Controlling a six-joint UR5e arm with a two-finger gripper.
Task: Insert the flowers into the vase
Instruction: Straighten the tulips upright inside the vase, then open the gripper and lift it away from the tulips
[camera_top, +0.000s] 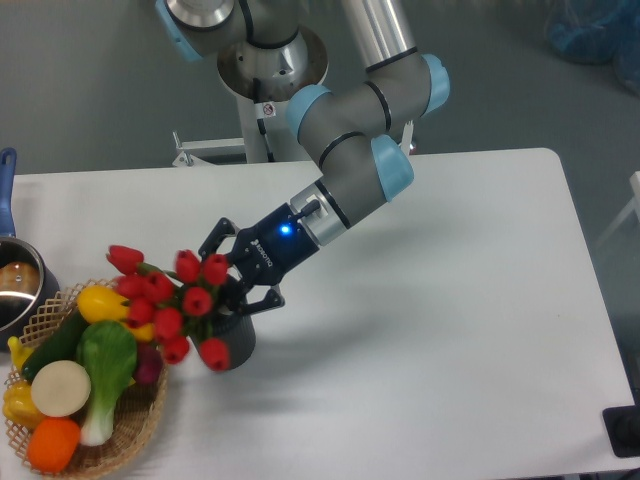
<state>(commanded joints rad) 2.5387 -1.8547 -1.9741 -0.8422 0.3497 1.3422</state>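
The flowers, a bunch of red tulips with green stems, lean out to the left above the vase, a small dark grey cylinder standing on the white table. My gripper sits right over the vase's rim, its fingers opening around the stems where they meet the vase mouth. The buds and the fingers hide the stem ends and the vase opening. One bud hangs low against the vase's left side.
A wicker basket with yellow, green and orange vegetables lies at the front left, touching the tulip heads. A steel pot with a blue handle stands at the left edge. The table's front edge runs just below the basket.
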